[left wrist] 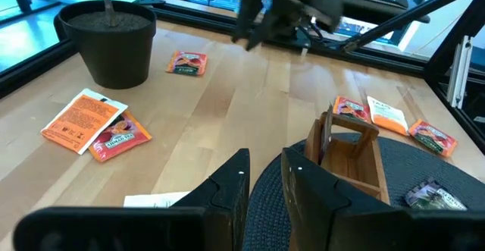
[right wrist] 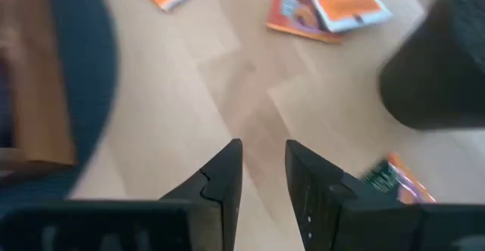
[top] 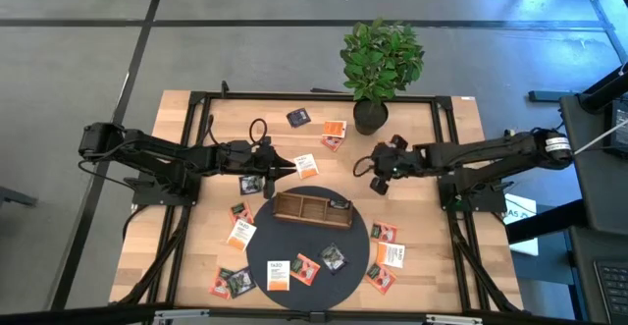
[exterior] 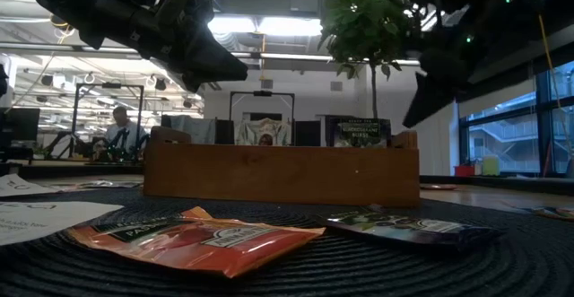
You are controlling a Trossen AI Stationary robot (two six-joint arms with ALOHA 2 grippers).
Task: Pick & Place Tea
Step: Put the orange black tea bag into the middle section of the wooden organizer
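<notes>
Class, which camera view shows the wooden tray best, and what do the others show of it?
The high view: the whole tray and its compartments show on the dark mat. The low view gives only its side wall; the left wrist view, one end; the right wrist view, a blurred edge.

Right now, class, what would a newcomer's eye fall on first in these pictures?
A leafy green plant in a dark pot stands at the wooden table's far edge. A brown wooden compartment tray sits on a round dark mat, with small flat tea sachets scattered around. Both dark arms hover above, fingers empty.
</notes>
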